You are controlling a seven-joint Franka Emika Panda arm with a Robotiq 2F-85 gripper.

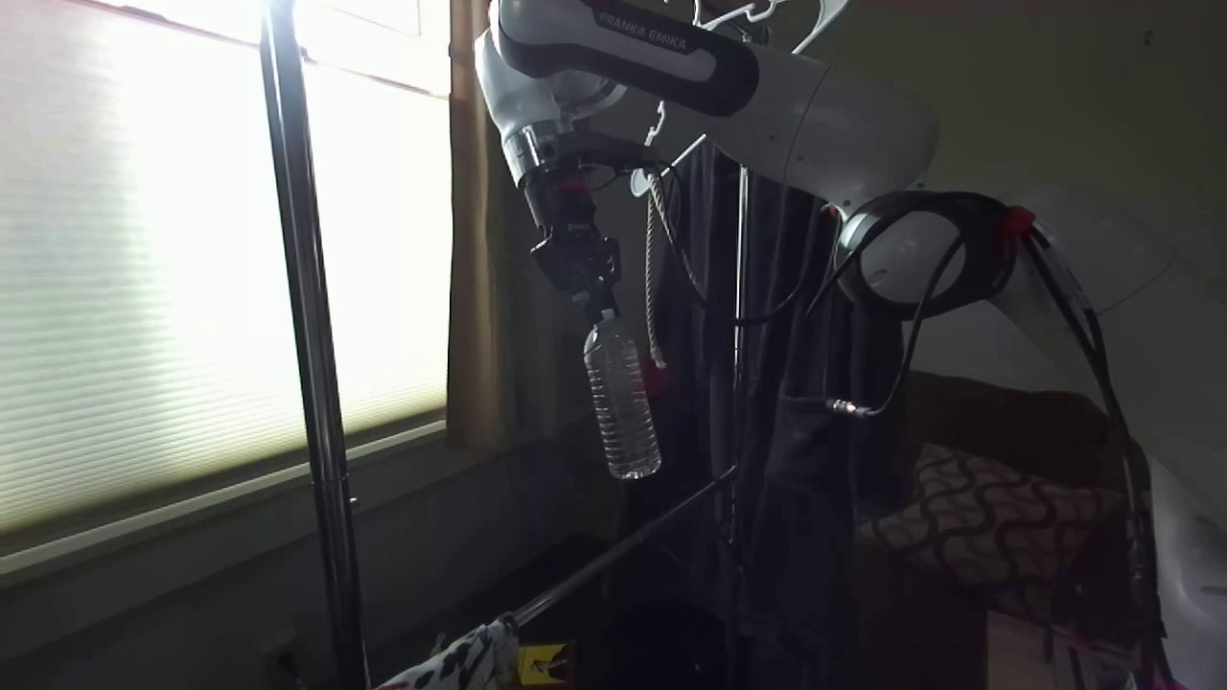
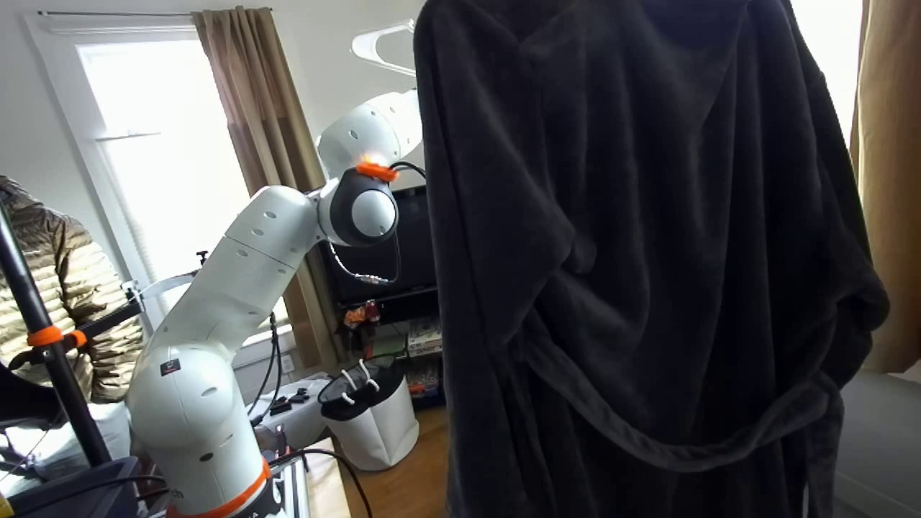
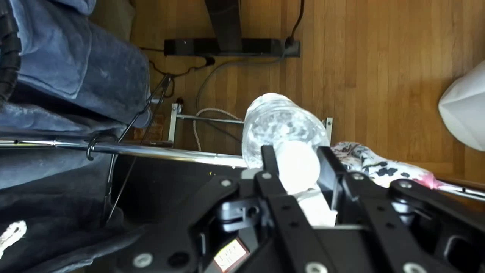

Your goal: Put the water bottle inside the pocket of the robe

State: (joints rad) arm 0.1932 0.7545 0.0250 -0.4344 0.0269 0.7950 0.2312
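Picking up looks done: the claw (image 3: pixel 296 151) has the water bottle (image 1: pixel 621 402) pinched by its capped end, and the bottle hangs tilted in mid-air, apart from the robe (image 2: pixel 647 237). Left to do, as I judge it — carry it across to what looks like a patch pocket (image 3: pixel 55 58) in the wrist view, lower it in and let go.

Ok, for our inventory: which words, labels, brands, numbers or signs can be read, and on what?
"FRANKA EMIKA": on the dark panel of the white robot arm.
Too small, blurred or cut off to read:
white, red-edged label on the black metal pincer
faint mark on that pincer
square black sticker on the arm
lettering low on the arm
pale boxes below the black screen
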